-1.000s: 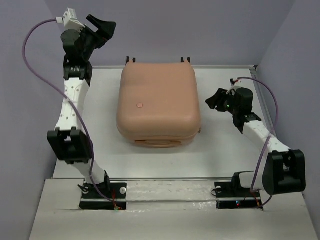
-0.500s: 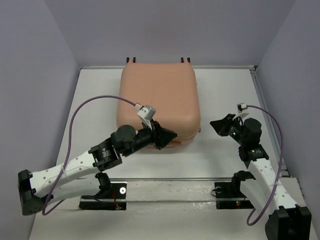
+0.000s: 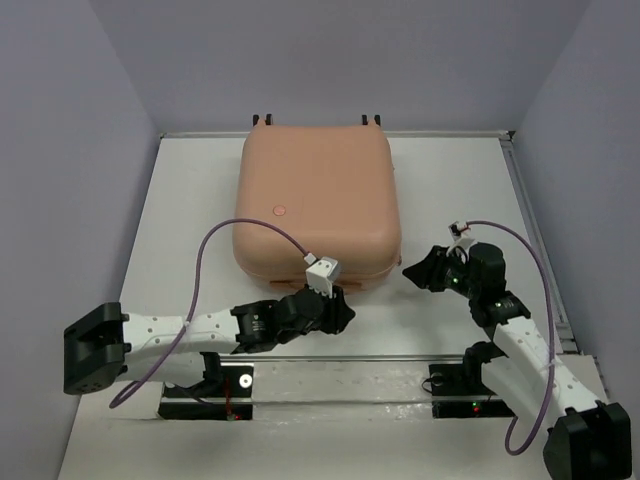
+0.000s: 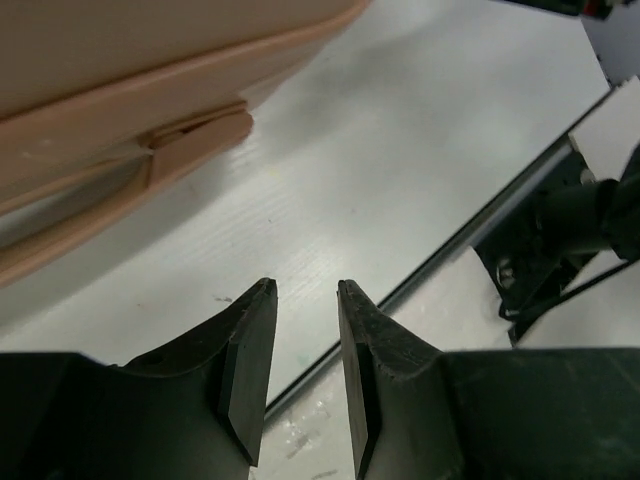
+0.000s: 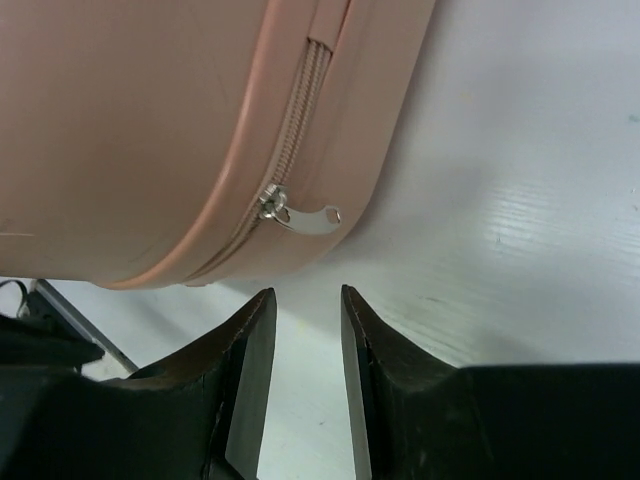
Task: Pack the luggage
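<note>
The luggage (image 3: 318,205) is a peach-pink hard-shell suitcase lying flat and zipped shut in the middle of the white table. My left gripper (image 3: 345,312) hangs low just in front of its near edge. In the left wrist view the luggage's side handle (image 4: 170,150) shows at upper left, and my left gripper (image 4: 305,290) is open by a narrow gap with nothing in it. My right gripper (image 3: 412,272) sits beside the near right corner. There the silver zipper pull (image 5: 300,215) hangs from the luggage (image 5: 130,120) just beyond my right gripper (image 5: 305,293), which is narrowly open and empty.
Two small wheels (image 3: 262,120) stick out at the luggage's far edge. A metal rail (image 3: 340,358) runs along the table's near edge by the arm bases. Purple walls close in the table on the left, right and back.
My left arm has swung down from high at the far left to low in front of the luggage's near edge. My right gripper has come nearer and leftward to the near right corner.
</note>
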`<state>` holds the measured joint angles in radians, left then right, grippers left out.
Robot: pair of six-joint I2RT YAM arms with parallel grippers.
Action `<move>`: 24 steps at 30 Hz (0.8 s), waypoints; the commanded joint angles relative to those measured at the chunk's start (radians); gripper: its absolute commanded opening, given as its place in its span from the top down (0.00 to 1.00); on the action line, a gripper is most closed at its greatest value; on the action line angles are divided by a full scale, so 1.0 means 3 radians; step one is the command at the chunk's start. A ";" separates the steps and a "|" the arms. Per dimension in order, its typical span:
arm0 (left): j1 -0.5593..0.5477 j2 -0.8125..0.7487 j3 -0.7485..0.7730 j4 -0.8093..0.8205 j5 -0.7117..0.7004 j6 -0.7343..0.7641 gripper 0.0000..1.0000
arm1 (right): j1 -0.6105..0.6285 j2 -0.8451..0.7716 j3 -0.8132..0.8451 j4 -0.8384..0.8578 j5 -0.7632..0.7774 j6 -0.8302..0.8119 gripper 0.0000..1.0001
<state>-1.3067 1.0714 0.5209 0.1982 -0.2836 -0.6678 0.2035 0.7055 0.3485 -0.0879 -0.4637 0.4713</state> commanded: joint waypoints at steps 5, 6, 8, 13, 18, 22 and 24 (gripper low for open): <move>0.0347 0.0284 -0.0003 0.0495 0.0076 0.0068 0.59 | 0.0140 0.0373 -0.0073 0.0809 -0.0045 -0.0303 0.56; 0.0448 0.0284 -0.0023 0.0495 0.0112 0.0058 0.59 | 0.0140 0.0414 -0.0083 0.0921 0.0011 -0.0354 0.56; 0.0622 0.0274 -0.0074 0.0510 0.0208 0.0032 0.60 | 0.0140 0.0521 -0.0032 0.1009 0.0048 -0.0410 0.56; 0.0746 0.0223 -0.0115 0.0531 0.0250 0.0104 0.61 | 0.0140 0.0899 0.0004 0.1305 -0.0055 -0.0574 0.57; 0.0756 0.0269 -0.0090 0.0521 0.0276 0.0140 0.62 | 0.0140 0.1013 0.0015 0.1545 -0.0147 -0.0819 0.58; 0.0756 0.0249 -0.0075 0.0403 0.0158 0.0130 0.64 | 0.0176 0.0972 -0.0052 0.1816 -0.0040 -0.1024 0.61; 0.0756 0.0197 -0.0095 0.0372 0.0082 0.0104 0.64 | 0.0216 0.0906 -0.0108 0.2006 0.0037 -0.1100 0.61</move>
<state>-1.0912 1.1568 0.4961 0.3004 -0.1917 -0.6506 0.2466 1.0134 0.3168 0.3073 -0.4801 0.2253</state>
